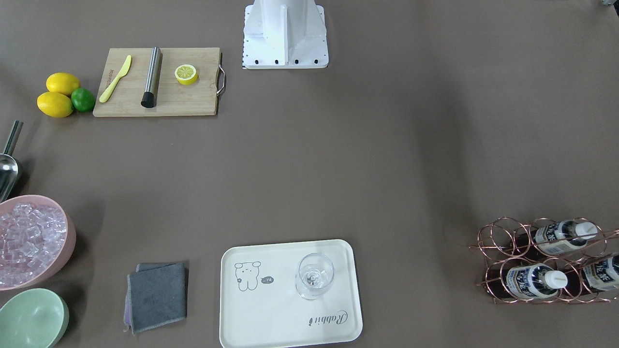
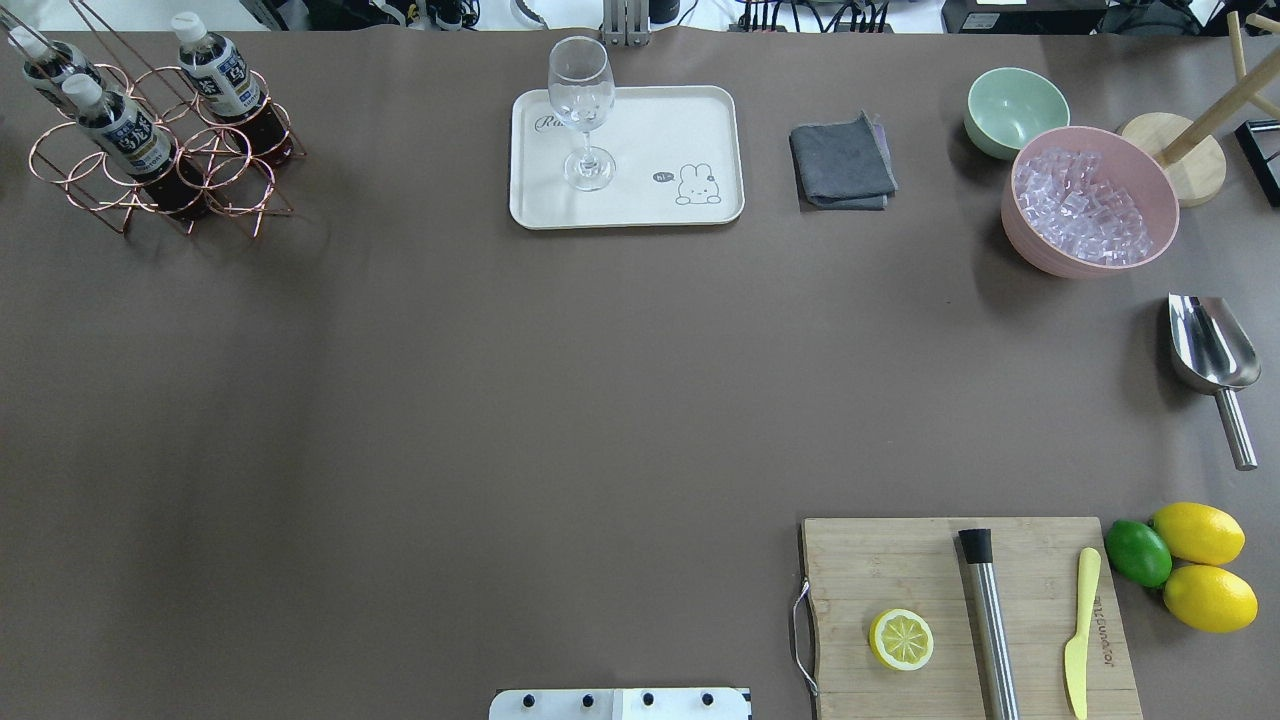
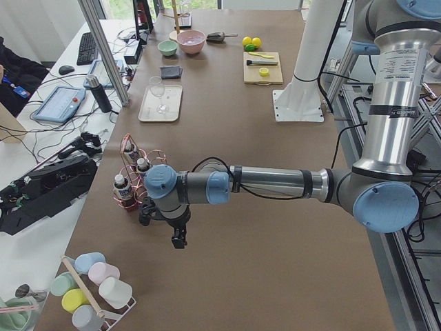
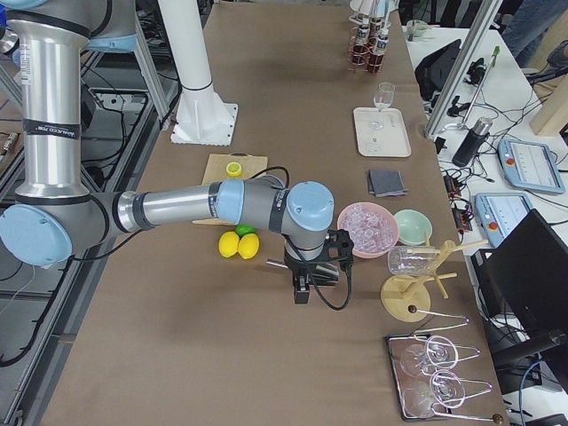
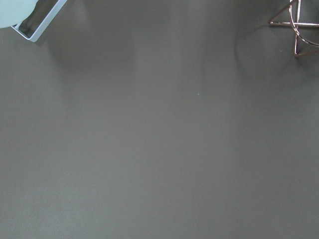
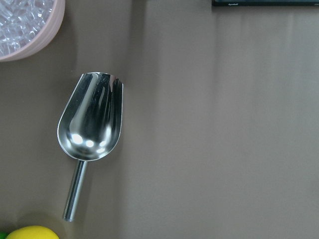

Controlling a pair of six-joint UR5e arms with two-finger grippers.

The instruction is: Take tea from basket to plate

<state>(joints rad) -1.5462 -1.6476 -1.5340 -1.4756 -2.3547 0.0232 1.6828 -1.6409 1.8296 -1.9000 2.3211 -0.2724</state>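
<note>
Left fingers (image 3: 178,239), right fingers (image 4: 302,292): state we could not tell. Risk was brown tea bottle (image 2: 228,85) snagging copper wire basket (image 2: 218,160), or toppling clear wineglass (image 2: 580,85) at cream tray's (image 2: 655,125) 9 o'clock.

Three tea bottles (image 2: 125,130), one basket (image 2: 245,175), one plate (image 2: 640,130), several glasses (image 2: 581,85), two bowls (image 2: 1015,110), two whole lemons (image 2: 1198,533), one lime (image 2: 1138,553).
</note>
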